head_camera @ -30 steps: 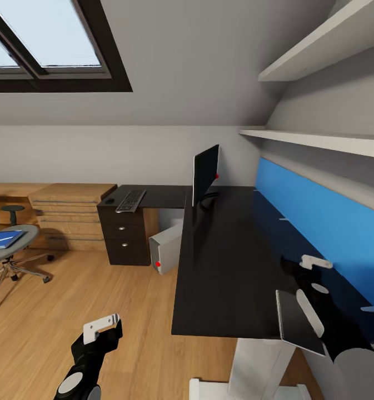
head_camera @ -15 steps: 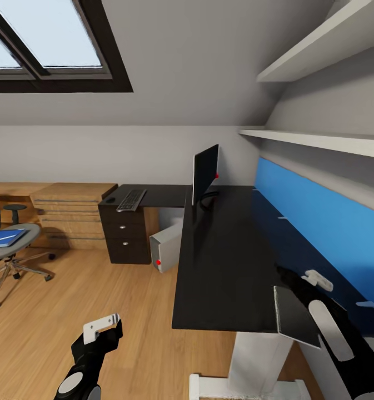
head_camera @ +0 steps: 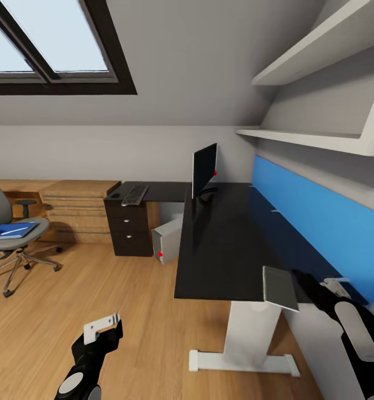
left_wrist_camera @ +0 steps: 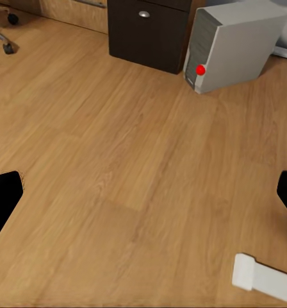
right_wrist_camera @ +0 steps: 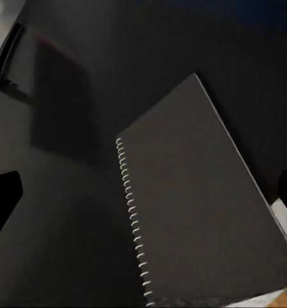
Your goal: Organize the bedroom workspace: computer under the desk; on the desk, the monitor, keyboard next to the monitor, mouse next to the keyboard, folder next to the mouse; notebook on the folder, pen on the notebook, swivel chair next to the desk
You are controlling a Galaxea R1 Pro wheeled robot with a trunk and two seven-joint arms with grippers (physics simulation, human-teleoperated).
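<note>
Right hand [head_camera: 325, 289] open, empty; notebook [head_camera: 279, 288] at tabletop [head_camera: 220, 244] near edge — left hand [head_camera: 100, 328] open, empty, low over floor; folder [head_camera: 10, 230] on swivel chair [head_camera: 9, 233].

Slanted skylight [head_camera: 48, 44] up in the sloped ceiling, two white wall shelves [head_camera: 314, 139] over on the other side. Light wooden drawer chest [head_camera: 78, 211] against the back wall, plank wood floor [head_camera: 98, 289] everywhere below.
</note>
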